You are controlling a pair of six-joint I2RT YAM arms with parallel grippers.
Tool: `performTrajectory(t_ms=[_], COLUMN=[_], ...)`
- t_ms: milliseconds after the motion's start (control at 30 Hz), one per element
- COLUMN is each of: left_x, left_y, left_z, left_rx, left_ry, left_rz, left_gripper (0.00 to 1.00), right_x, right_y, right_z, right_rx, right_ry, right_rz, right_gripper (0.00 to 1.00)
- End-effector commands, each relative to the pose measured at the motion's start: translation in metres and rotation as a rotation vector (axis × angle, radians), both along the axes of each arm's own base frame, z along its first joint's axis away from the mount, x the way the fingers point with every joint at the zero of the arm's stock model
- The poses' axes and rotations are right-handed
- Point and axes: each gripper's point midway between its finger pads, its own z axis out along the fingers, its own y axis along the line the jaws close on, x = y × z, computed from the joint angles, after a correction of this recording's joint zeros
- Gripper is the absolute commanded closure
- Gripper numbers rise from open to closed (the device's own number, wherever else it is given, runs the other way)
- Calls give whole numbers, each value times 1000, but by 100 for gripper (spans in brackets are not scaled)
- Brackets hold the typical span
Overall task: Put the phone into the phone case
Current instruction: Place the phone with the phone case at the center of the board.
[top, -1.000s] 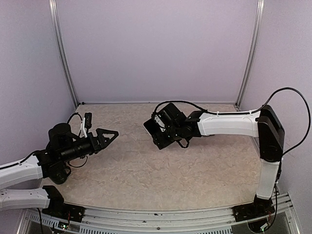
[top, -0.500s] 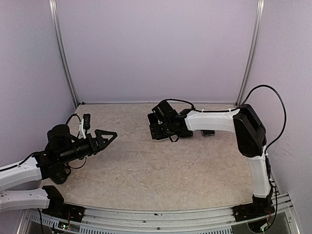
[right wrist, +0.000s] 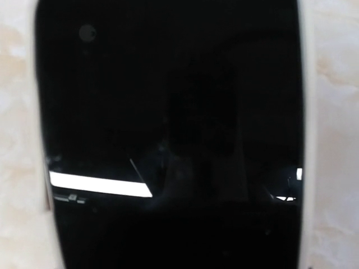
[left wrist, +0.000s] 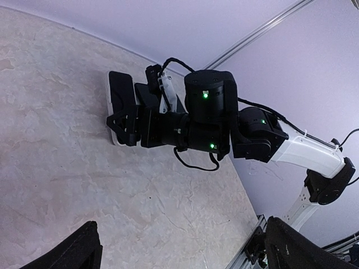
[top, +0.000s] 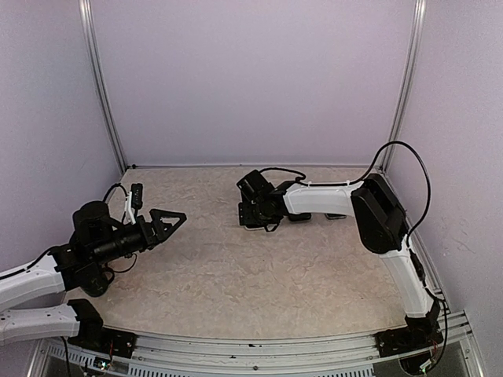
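The phone is right at the right claw, low over the desk, screen up, dark and glossy with a pale rim, so close that the right wrist view shows only the screen, its rim and a strip of desk on either side; I cannot tell how far the claw's fingers are spread. Well to the left of the right claw, the left claw hangs above the desk, spread wide and holding nothing. To the right of the right claw, a small dark object shows behind the right forearm, too hidden to identify.
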Motion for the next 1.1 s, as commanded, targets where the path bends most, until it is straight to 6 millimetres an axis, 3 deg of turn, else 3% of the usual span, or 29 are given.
performTrajectory(t_ms=[0,367,867,1067], left_x=[2,2,1,1], left_y=[5,7,11,12], left_z=[0,-3,-4,-4], left_rx=[14,16,17,17], left_ry=[-9,-6,-9,-10], left_rz=[20,26,37,42], left_gripper=[1,1,1,1], right_x=[21,32,47,47], right_y=[2,-4,-6,-5], right_z=[21,-1,-15,-16], right_rx=[71,73,56,49], right_ry=[-54,-24,-13,-15], right_rz=[-82,-120,-120,-101], right_gripper=[31,28,22,13])
